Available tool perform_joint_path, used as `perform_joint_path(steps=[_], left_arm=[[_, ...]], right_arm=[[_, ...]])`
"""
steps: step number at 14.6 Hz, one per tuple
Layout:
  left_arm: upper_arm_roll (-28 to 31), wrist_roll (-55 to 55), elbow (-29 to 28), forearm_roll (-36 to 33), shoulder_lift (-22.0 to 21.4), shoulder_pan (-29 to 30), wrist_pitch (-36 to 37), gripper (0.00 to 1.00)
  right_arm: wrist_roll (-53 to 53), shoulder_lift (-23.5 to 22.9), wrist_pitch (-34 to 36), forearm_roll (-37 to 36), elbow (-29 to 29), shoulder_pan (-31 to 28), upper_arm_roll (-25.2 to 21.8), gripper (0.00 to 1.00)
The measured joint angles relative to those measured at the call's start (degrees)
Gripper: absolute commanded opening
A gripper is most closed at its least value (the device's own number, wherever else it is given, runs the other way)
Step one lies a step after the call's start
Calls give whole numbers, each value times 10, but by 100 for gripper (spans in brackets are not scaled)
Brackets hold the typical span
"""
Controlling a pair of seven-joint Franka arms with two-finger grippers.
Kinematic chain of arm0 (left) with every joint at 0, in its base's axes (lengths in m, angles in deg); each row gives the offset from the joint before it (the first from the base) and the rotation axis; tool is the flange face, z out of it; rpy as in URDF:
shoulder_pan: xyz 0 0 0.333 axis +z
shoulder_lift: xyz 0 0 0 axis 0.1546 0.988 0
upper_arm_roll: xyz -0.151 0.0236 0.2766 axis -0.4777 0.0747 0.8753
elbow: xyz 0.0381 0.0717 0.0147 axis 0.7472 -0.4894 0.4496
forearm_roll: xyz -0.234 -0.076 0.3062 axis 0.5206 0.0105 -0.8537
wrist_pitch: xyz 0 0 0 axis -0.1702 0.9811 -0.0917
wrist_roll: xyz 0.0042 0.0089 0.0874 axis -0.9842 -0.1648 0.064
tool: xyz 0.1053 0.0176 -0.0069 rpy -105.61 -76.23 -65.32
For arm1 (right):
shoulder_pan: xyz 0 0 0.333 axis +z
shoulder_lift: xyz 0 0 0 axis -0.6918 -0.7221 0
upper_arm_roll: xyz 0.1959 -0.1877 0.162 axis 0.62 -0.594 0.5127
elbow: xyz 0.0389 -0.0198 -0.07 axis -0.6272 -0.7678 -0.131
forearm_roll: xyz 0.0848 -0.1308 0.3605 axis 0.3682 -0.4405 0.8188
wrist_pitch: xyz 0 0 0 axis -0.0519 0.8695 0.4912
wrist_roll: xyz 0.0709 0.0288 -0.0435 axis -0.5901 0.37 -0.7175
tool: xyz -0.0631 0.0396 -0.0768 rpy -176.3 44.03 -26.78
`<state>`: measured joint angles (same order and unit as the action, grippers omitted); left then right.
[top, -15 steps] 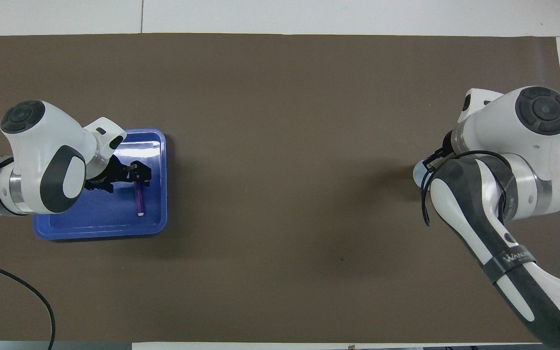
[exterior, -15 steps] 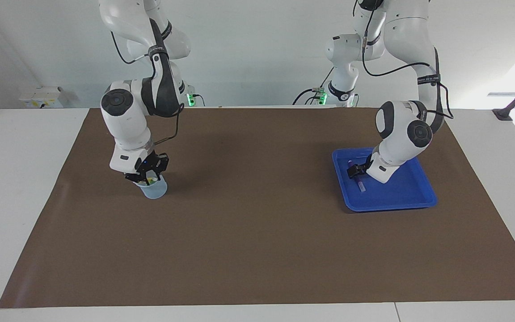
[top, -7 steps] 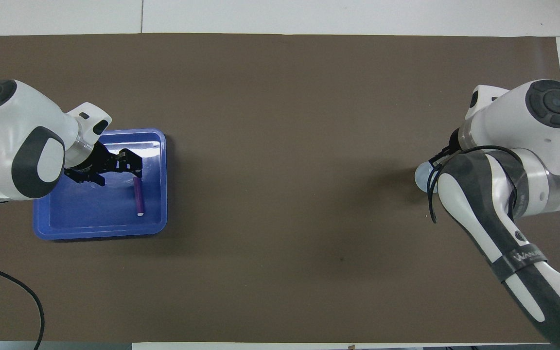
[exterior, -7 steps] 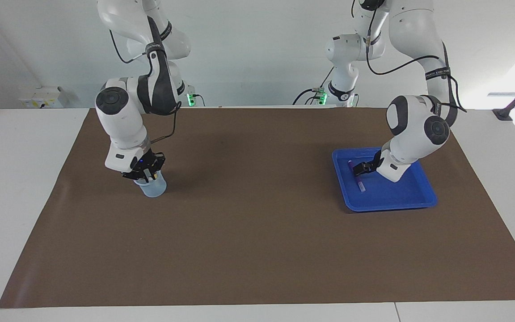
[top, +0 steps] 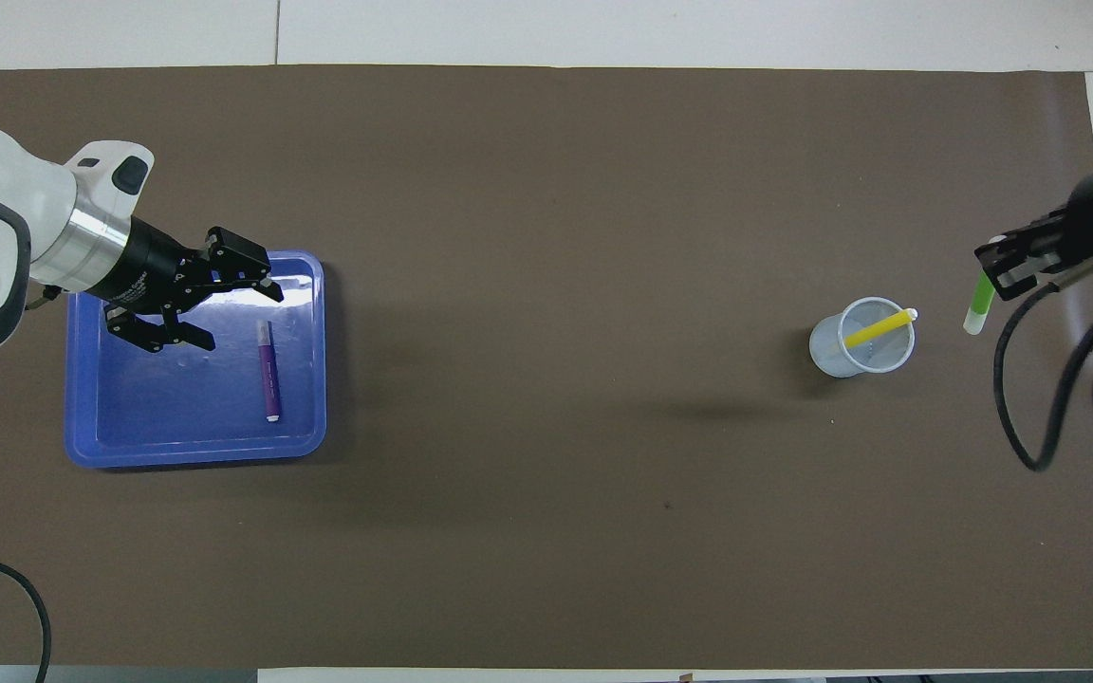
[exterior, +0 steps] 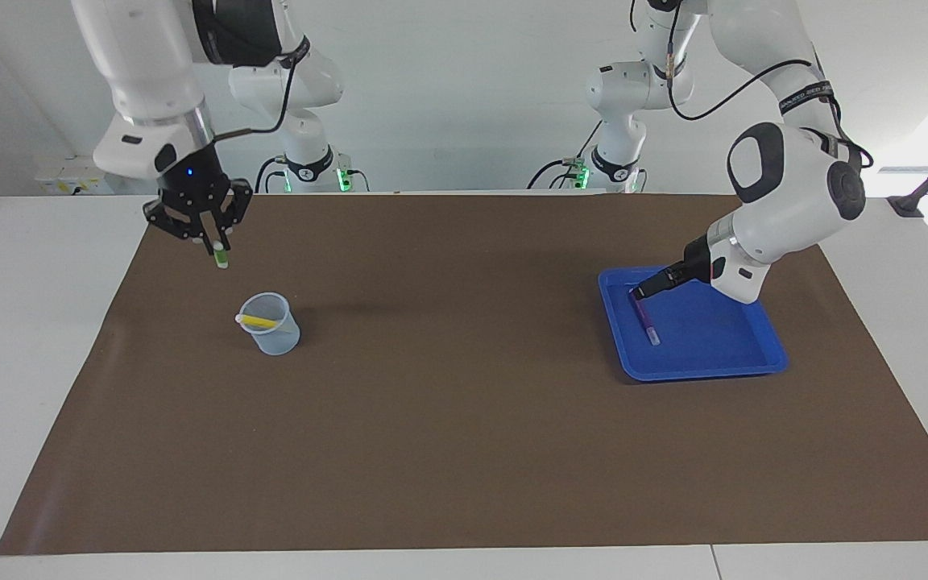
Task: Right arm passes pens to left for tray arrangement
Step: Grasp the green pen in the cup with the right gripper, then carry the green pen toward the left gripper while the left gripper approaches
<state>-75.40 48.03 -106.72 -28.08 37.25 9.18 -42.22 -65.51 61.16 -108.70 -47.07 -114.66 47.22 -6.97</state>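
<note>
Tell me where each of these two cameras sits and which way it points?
Facing view: high across the table, looking back at both robots; whole arms show, right gripper holding the green pen.
Overhead view: above the robots' end, looking steeply down; only forearms and both grippers show.
Shared: blue tray with purple pen, cup with yellow pen.

From the facing view we look down from high across the desk (exterior: 13, 338) toward the robots, whose bases stand at the top. From the overhead view we look steeply down from above the robots' own end. Both stand well back and share the brown mat (exterior: 464, 419), half a turn apart.
</note>
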Motion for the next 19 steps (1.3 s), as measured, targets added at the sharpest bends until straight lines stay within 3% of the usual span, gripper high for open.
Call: perform_joint_path(steps=[3, 6, 9, 11, 14, 19], left_arm=[[-5, 143, 1, 72, -50, -2, 10, 100], [-6, 275, 0, 148, -78, -4, 10, 100], [-14, 386, -2, 203, -80, -6, 0, 100], [-30, 478, -4, 228, -80, -9, -25, 100], [-45, 611, -11, 249, -80, -21, -61, 100], [-49, 774, -16, 251, -82, -81, -102, 100]], right_arm=[[79, 3, 19, 73, 6, 7, 9, 0], [223, -5, -23, 121, -10, 55, 13, 0], [420, 8, -118, 143, -65, 145, 17, 0], [535, 24, -183, 200, -106, 172, 20, 0], [623, 46, -294, 250, -167, 186, 24, 0], [782, 50, -465, 257, -237, 272, 30, 0]])
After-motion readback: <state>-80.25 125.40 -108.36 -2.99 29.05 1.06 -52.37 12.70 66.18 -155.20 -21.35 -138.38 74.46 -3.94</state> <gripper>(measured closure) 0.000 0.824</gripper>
